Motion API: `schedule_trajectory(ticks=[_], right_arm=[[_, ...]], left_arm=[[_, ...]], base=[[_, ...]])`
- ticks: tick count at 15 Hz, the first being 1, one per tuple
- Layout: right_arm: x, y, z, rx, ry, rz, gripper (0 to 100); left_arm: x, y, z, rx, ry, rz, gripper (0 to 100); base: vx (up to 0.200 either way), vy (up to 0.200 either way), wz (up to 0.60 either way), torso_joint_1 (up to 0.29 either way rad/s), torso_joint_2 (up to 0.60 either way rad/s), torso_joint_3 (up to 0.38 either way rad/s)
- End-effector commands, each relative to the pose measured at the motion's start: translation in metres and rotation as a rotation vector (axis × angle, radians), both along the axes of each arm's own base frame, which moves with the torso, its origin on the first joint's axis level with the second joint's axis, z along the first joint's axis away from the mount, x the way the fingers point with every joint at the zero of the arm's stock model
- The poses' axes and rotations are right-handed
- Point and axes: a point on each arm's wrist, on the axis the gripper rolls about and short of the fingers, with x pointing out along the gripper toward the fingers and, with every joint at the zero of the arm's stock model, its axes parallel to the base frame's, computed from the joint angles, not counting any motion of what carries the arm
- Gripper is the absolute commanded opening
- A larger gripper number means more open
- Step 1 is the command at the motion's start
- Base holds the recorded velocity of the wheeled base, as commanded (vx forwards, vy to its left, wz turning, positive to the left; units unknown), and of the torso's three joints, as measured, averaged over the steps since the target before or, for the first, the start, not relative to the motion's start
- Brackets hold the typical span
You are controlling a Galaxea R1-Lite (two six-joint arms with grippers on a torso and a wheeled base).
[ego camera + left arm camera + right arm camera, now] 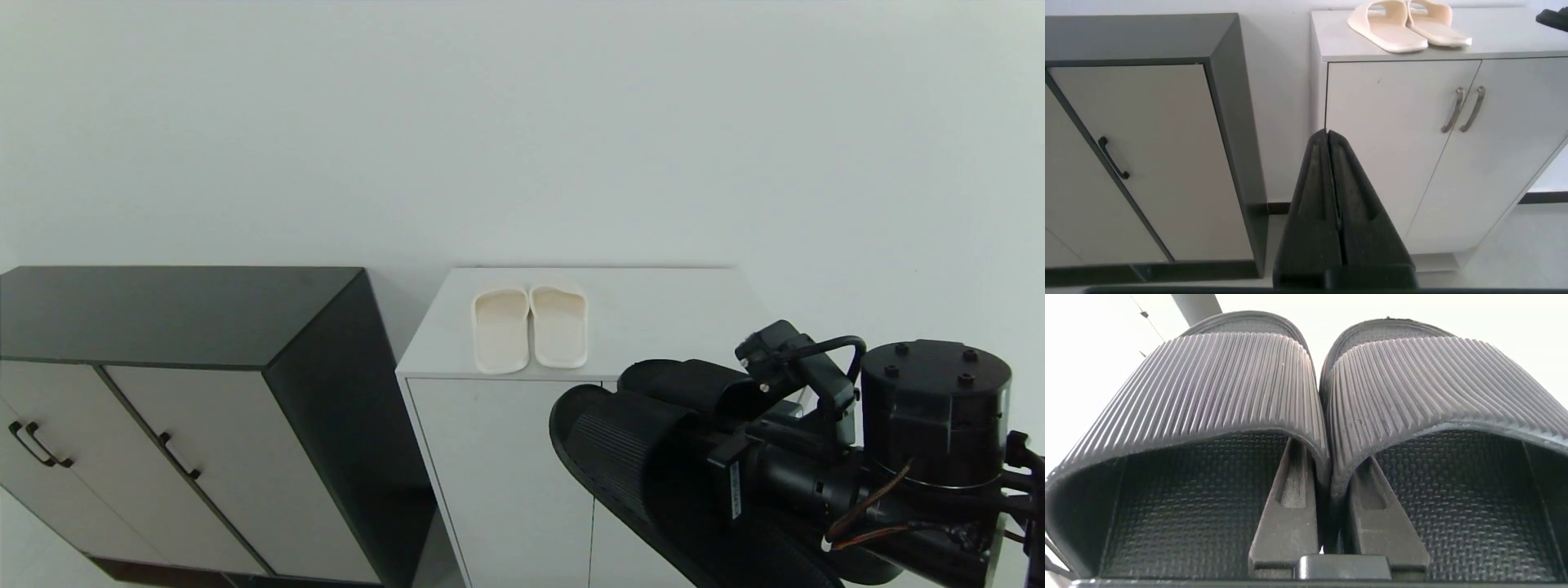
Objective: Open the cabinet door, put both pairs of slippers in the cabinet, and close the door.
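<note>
Your right gripper pinches the black slippers together at near right; your left gripper is closed on nothing. The cream slippers lie on the white cabinet, its doors not yet opened.

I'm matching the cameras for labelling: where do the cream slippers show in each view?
Head view: the cream slippers lie side by side near the picture's centre, on the white cabinet top by its front edge.
Left wrist view: on that same cabinet top, above and to one side of the paired door handles.
Right wrist view: not in it; the black slippers sit close before the camera.
Shared landmark: the white cabinet, in the head and left wrist views.
</note>
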Motion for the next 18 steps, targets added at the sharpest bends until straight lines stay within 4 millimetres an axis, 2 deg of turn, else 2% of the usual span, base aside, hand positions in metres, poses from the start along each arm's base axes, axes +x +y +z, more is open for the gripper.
schedule_trajectory(ticks=[1,7,16,17,18], right_arm=[[0.000,0.000,0.000,-0.001,0.001,0.000,0],[0.000,0.000,-0.001,-0.002,0.002,0.000,0],[-0.001,-0.001,-0.007,-0.019,0.018,0.001,0],[0.000,0.000,-0.010,-0.027,0.025,0.001,0],[0.000,0.000,-0.012,-0.031,0.031,0.000,0]], left_arm=[[0.000,0.000,0.000,0.000,0.000,0.000,0],[0.000,0.000,0.000,0.000,0.000,0.000,0],[0.000,0.000,0.000,0.002,0.000,-0.003,0],[0.000,0.000,0.000,0.002,0.000,-0.003,100],[0.000,0.000,0.000,0.002,0.000,-0.003,100]], base=[[0.000,0.000,0.00,0.000,0.00,0.000],[0.000,0.000,0.00,-0.147,0.34,0.188],[0.000,0.000,0.00,-0.225,0.54,0.314],[0.000,0.000,0.00,-0.203,0.52,0.310],[0.000,0.000,0.00,-0.212,0.52,0.315]])
